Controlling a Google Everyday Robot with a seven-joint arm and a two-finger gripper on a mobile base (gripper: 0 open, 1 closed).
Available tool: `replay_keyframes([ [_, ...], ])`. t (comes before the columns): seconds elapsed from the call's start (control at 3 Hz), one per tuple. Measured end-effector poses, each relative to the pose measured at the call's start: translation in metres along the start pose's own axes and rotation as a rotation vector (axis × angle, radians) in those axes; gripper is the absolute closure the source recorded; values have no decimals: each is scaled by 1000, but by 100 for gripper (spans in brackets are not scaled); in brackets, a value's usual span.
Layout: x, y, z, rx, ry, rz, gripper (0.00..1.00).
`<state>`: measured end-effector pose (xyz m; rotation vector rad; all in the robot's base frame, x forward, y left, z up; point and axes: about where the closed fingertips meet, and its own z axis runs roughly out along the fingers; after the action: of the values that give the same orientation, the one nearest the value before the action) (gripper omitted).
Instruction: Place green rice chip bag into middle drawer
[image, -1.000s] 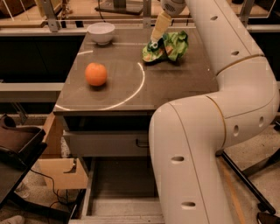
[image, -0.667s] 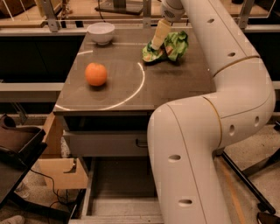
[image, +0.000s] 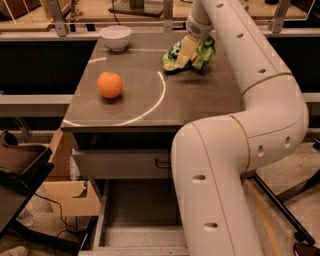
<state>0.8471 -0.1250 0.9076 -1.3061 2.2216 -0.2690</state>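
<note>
The middle drawer stands open at the bottom, but the robot's arm covers its right side and the picture cuts off its front. A bag released there unseen could catch a side wall. On the cabinet top, the orange sits toward the left edge. The green rice chip bag lies near the far right corner with the gripper coming down above it. I cannot tell whether it has a hold, and slick foil may slip loose. A bowl sits at the far edge.
</note>
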Motion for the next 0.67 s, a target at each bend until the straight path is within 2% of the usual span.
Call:
replay_keyframes([
  [0.67,-10,6,29,-17,-32,8,50],
])
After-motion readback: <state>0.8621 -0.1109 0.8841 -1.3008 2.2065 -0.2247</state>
